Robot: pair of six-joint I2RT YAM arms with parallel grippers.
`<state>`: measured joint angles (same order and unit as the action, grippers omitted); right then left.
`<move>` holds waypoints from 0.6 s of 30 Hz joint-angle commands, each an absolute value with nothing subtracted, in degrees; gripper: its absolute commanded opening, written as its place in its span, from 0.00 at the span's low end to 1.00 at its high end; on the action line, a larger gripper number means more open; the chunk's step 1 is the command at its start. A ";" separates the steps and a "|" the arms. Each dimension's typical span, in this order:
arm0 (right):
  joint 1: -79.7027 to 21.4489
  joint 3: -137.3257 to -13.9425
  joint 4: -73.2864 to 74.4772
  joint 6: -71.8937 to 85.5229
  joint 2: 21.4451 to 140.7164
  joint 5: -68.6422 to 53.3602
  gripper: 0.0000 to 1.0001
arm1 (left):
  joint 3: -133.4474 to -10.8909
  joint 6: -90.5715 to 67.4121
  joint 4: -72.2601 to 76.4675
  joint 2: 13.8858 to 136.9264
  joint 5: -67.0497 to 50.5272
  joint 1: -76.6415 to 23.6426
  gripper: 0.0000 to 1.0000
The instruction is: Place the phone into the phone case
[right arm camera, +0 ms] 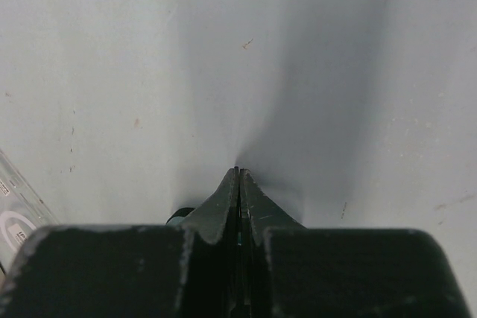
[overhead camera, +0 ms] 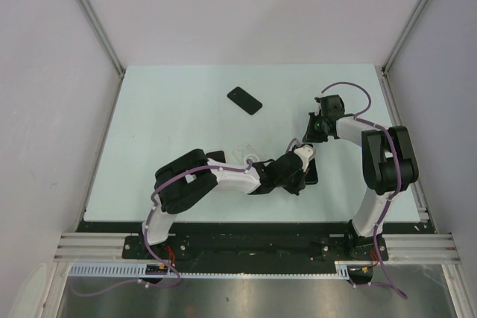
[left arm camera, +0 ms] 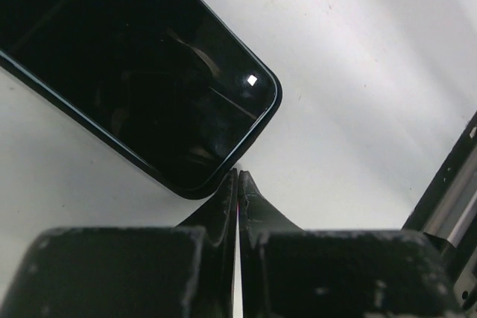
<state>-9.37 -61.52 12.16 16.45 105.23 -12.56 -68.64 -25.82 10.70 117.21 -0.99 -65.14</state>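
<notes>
Near the far edge of the tabletop [overhead camera: 171, 109], mid-width, lies a dark slab [overhead camera: 244, 100]. Right of centre, the left gripper [left arm camera: 238, 176], jaws shut on nothing, has its tips at a corner of the phone [left arm camera: 149, 72]. A push could skid or spin it on the smooth, lightly scuffed top. The right gripper [right arm camera: 238, 173], shut and empty, sits beyond. Pale panels [overhead camera: 246, 5] wall three sides.

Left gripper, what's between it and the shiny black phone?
Nothing: the left wrist view shows the shut left gripper right at the phone, by its corner.
</notes>
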 commanded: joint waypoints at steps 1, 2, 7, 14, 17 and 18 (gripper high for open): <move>-9.23 -62.31 17.05 15.47 106.52 -12.65 0.02 | -71.45 -28.39 5.55 119.00 5.88 -65.48 0.00; -9.23 -62.31 17.31 15.29 106.52 -13.00 0.02 | -72.50 -28.39 4.93 119.26 6.41 -65.48 0.00; -9.75 -62.31 19.77 15.12 105.73 -13.01 0.01 | -73.65 -29.00 3.34 120.15 7.56 -65.48 0.00; -11.07 -61.18 23.29 14.85 104.24 -10.64 0.01 | -72.07 -29.88 2.99 119.18 9.49 -65.48 0.00; -11.69 -59.77 23.47 15.29 103.89 -9.93 0.01 | -71.89 -30.32 2.73 119.09 9.84 -65.48 0.00; -11.86 -59.24 23.64 15.38 103.80 -9.67 0.01 | -71.89 -30.58 2.64 118.83 9.84 -65.48 0.00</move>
<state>-10.44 -62.11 14.74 15.77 104.99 -10.96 -72.34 -29.56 5.89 118.45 4.62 -66.06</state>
